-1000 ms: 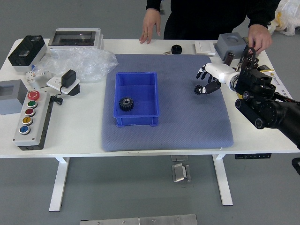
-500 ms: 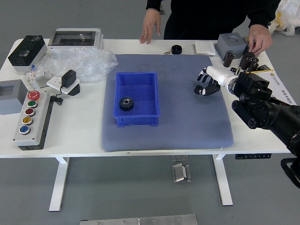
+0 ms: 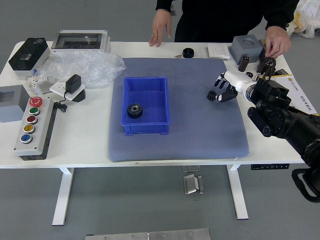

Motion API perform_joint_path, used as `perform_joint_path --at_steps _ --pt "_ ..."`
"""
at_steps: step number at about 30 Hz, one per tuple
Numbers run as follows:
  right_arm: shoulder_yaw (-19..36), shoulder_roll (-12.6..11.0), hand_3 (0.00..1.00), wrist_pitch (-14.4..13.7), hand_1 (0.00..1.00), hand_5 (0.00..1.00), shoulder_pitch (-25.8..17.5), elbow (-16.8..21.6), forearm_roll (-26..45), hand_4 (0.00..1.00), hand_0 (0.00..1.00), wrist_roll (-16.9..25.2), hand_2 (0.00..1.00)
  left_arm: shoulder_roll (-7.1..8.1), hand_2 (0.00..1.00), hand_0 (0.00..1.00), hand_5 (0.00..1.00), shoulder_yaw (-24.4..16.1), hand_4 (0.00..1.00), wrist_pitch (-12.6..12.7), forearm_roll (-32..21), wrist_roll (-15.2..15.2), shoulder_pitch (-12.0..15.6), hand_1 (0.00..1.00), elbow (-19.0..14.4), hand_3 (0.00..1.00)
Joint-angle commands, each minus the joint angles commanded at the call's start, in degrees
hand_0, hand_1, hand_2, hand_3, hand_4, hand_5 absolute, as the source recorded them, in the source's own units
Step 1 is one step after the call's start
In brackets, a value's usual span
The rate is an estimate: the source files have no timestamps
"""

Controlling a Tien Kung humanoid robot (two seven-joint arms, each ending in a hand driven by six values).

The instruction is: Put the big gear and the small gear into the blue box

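My right hand (image 3: 223, 88) reaches in from the right, low over the mat's right side, with its fingers spread and curving toward the small gear (image 3: 211, 95). That small black gear lies on the mat at the fingertips; whether they touch it I cannot tell. The big black gear (image 3: 134, 110) lies inside the blue box (image 3: 145, 129), at its lower left. The box stands left of centre on the mat. My left hand is out of view.
A blue-grey mat (image 3: 200, 140) covers the middle of the table. Left are a button panel (image 3: 33, 130), grey box (image 3: 12, 104) and plastic wrap (image 3: 95, 67). A person at the far side rests one hand (image 3: 160, 27) on the edge, the other (image 3: 276, 42) near a grey block (image 3: 246, 48).
My right hand and forearm have shifted slightly, and the elbow has swung lower and nearer. The small gear and the blue box look unmoved.
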Motion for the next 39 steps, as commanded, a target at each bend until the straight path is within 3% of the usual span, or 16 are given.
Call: perform_joint_path --at_steps 18,39 --pt "0.7 1.8 0.664 -0.4 0.502 0.216 0.5 -0.9 -1.2 0.759 0.567 -0.5 0.636 0.08 0.897 0.919 0.353 0.1 0.819 0.0 0.2 0.0 -0.4 0.902 0.0 0.886" --pt "0.9 1.9 0.659 -1.3 0.495 0.221 0.0 -1.0 -0.8 0.759 0.565 -0.8 0.633 -0.19 0.897 0.919 0.352 0.0 0.819 -0.1 0.6 0.1 -1.0 0.902 0.0 0.886"
